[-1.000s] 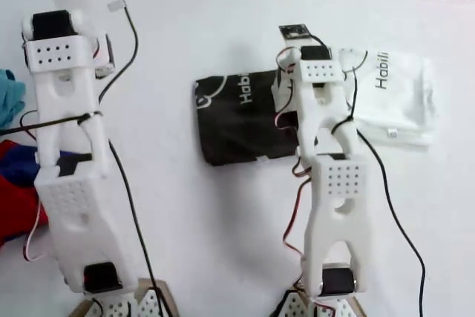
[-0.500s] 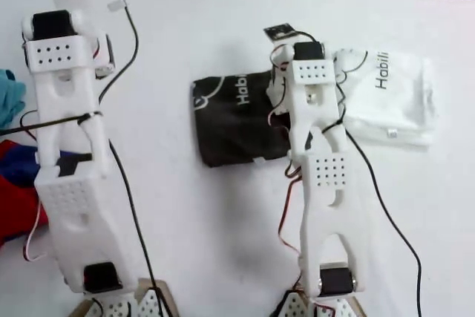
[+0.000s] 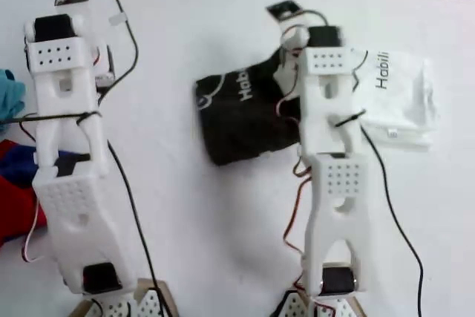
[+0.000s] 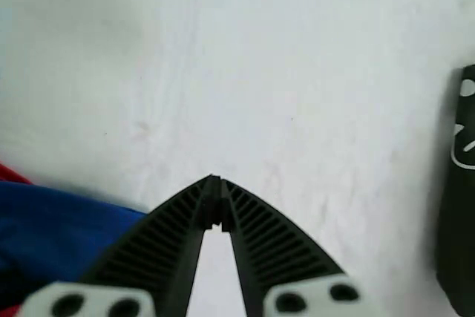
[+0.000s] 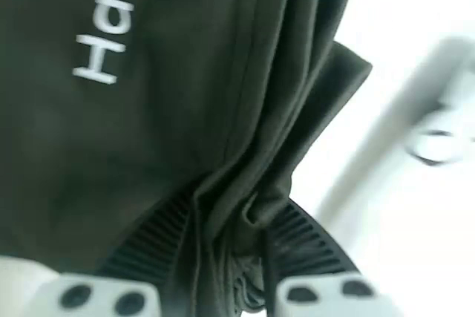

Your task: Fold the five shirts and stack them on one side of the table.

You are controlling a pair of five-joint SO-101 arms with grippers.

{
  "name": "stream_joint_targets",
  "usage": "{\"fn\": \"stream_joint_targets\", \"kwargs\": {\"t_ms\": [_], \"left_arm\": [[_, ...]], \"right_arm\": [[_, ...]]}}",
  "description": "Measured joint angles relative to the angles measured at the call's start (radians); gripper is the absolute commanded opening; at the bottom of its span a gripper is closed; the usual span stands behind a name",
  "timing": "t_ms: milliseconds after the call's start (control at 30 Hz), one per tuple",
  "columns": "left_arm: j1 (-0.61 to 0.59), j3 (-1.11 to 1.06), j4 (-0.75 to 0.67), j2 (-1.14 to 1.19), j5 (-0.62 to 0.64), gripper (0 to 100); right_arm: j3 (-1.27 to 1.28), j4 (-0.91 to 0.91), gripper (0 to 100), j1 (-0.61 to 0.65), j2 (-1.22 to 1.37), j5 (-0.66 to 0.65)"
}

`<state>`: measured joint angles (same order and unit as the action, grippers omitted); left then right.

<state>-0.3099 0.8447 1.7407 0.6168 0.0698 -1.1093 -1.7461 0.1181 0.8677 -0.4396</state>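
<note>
The right claw point(image 5: 223, 220) is closed on the black shirt point(image 5: 148, 72), with a thick bunch of dark folds pinched between its two ribbed fingers point(image 5: 304, 239). In the high view this shirt point(image 3: 241, 113) lies near the middle of the white tabletop point(image 3: 193, 213). The side of it under the right arm point(image 3: 330, 161) is drawn up and gathered, while the rest spreads flat, white lettering facing up. Just beyond that arm, on the side away from the left arm, the white shirt point(image 3: 397, 98) rests folded in a neat block on the tabletop. The arm covers the strip between the two shirts, so it cannot be told whether they touch. The left claw point(image 4: 215, 194) is shut with nothing in it, its dark fingertips meeting at a point just above bare tabletop. Close beside it lies the blue shirt point(image 4: 59, 228), with a sliver of red at its edge, and the black shirt's edge shows farther off across the white surface. Seen from above, the left arm point(image 3: 67, 146) stretches along the left part of the tabletop. A red shirt point(image 3: 13, 213) is crumpled beside and partly under it at the table's edge, and a teal shirt point(image 3: 9, 98) lies just beyond the red one along the same edge. Black cables point(image 3: 130, 191) trail from both arms over the tabletop.
</note>
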Motion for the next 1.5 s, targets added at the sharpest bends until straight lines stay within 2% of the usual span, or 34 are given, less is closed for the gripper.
{"fn": "stream_joint_targets", "kwargs": {"t_ms": [267, 500, 767, 1033, 1500], "left_arm": [[0.0, 0.0, 0.0, 0.0, 0.0, 3], [0.0, 0.0, 0.0, 0.0, 0.0, 3], [0.0, 0.0, 0.0, 0.0, 0.0, 3], [0.0, 0.0, 0.0, 0.0, 0.0, 3], [0.0, 0.0, 0.011, 0.0, 0.0, 3]], "right_arm": [[0.029, 0.0, 2.1, -0.166, -0.242, -0.187], [0.029, 0.014, 2.1, -0.311, -0.259, -0.319], [0.038, 0.173, 2.1, -0.45, -0.258, -0.437], [0.04, 0.321, 2.1, -0.531, -0.157, -0.453], [0.04, 0.537, 2.1, -0.583, 0.021, -0.459]]}}
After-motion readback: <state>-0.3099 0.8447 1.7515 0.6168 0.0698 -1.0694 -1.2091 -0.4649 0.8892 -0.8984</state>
